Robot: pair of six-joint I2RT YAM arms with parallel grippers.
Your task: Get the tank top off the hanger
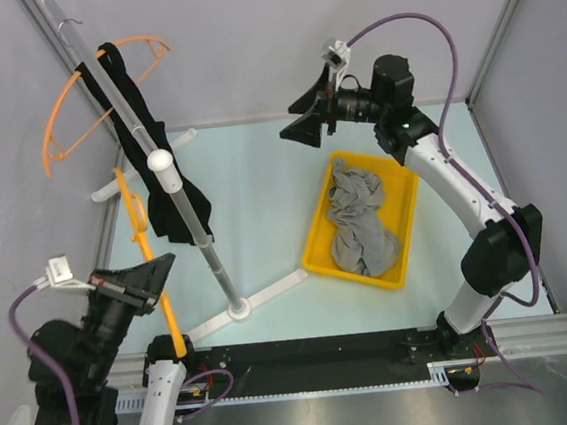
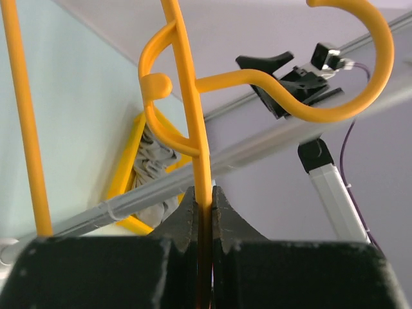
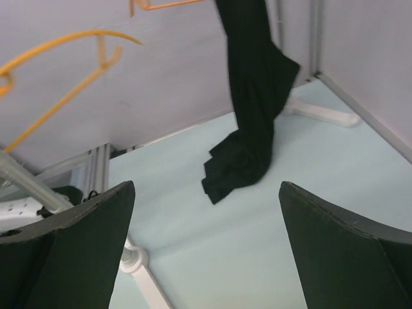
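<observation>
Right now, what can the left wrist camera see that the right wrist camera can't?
Only the left wrist view: the left gripper shut on a bare yellow hanger, its hook in view, and beyond it a yellow bin holding grey cloth. Only the right wrist view: the right gripper open and holding nothing, a black garment hanging with its lower end on the table, and a thin orange hanger high on the left. Both: the pale green table and the grey wall.
</observation>
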